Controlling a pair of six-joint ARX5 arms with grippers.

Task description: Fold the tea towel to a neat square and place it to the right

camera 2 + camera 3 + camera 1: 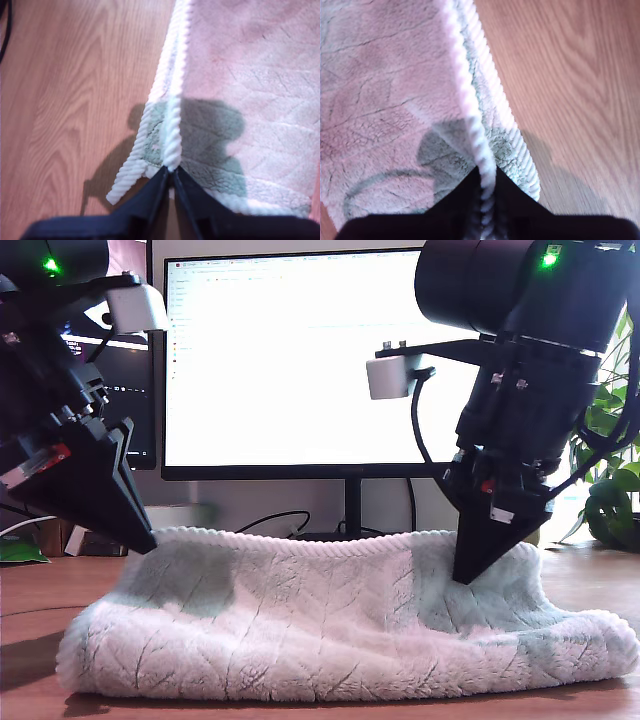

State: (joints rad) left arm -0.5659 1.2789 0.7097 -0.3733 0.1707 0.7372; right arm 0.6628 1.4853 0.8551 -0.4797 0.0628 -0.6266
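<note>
The towel (340, 625) lies on the wooden table (30, 600) in front of the monitor (300, 360). Its near side sits on the surface and its far hem is raised at both ends.

**Tool state**
- My first gripper (170, 172): jaws closed on the beaded hem (175, 100) at a corner. A second run of hem hangs loose just beside the jaws, at about 9 o'clock of them in this picture.
- My second gripper (487, 182): jaws closed on the hem at another corner. The beading passes between the jaws and out past their tips.
- In the exterior view one arm stands at 9 o'clock and the other at 3 o'clock, each tip at the raised far edge. Which arm is which cannot be told reliably from the wrist views.

**Handling**
- Judged soft, limp and light. The span between the two grips sags slightly, so the cloth will not hold a shape unsupported.
- The fluffy pile should give good friction; slipping looks unlikely.
- The beaded hem is the firmest part and the best place to hold.
- Keep both corners level and evenly spaced so the folded edges line up.
</note>
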